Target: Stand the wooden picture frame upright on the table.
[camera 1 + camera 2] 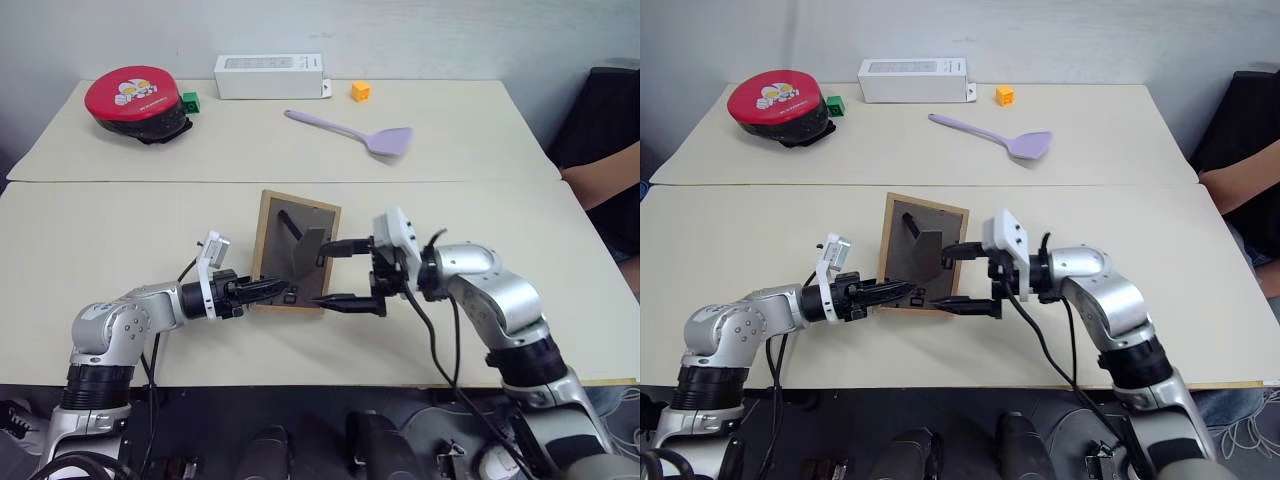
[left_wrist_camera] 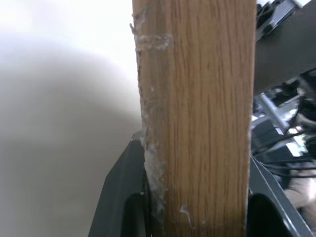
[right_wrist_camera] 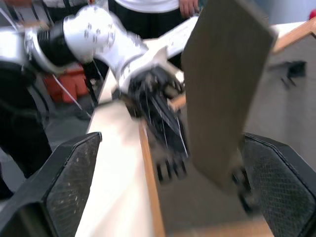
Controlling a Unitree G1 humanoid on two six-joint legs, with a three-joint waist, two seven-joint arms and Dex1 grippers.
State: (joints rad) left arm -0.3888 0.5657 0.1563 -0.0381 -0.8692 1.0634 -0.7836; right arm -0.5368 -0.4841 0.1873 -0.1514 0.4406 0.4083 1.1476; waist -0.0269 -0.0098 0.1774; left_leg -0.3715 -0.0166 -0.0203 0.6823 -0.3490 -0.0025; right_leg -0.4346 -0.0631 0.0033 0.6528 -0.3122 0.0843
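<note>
Light-wood rectangular picture frame (image 1: 293, 252) clamped by left gripper (image 1: 262, 290), right gripper (image 1: 352, 274) spread wide

No legible text, number or brand is present: the round red lid with black rim (image 1: 131, 94) carries a white and yellow emblem too small to read, and the long white rectangular box (image 1: 268, 64) shows faint grey markings that cannot be made out.

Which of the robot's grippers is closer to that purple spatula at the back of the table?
Right. The right gripper sits open at the wooden picture frame's right edge, below the purple spatula. The left gripper clamps the frame's lower left corner, farther away.
</note>
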